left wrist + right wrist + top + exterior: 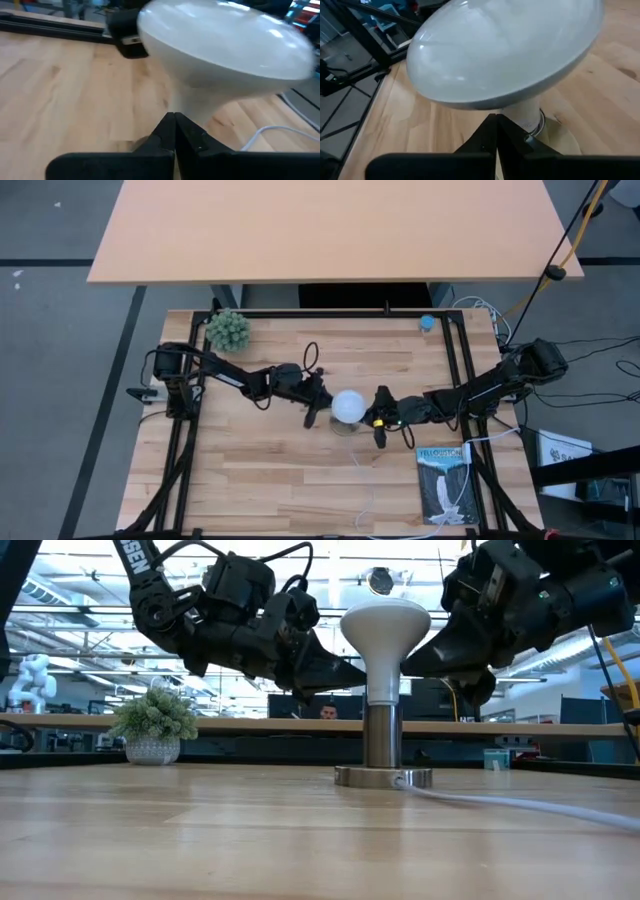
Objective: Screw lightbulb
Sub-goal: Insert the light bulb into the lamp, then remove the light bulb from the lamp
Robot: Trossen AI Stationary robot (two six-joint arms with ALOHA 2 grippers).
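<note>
The white lightbulb (385,635) stands upright with its base in the metallic socket (382,745). The socket's round disc (383,777) rests on the wood table at mid-table (345,426). My left gripper (352,666) is shut, and its tip is at the bulb's tapering neck from the table's left, under the globe (225,45). My right gripper (412,664) is shut, and its tip is at the neck from the table's right, under the globe (505,50). From above, the bulb (348,406) sits between the two grippers (316,408) (380,422). My left gripper has its shut fingertips (170,122) right at the bulb's neck (200,107), slanting down from the left; I cannot tell whether they touch it. My right gripper has its shut fingertips (500,122) right at the neck (522,112) from the right; I cannot tell whether they touch it.
A white cord (520,802) runs from the socket disc toward the table's near right. A small potted plant (228,330) stands at the far left, a small blue object (428,323) at the far right, and a booklet (443,483) lies at the near right.
</note>
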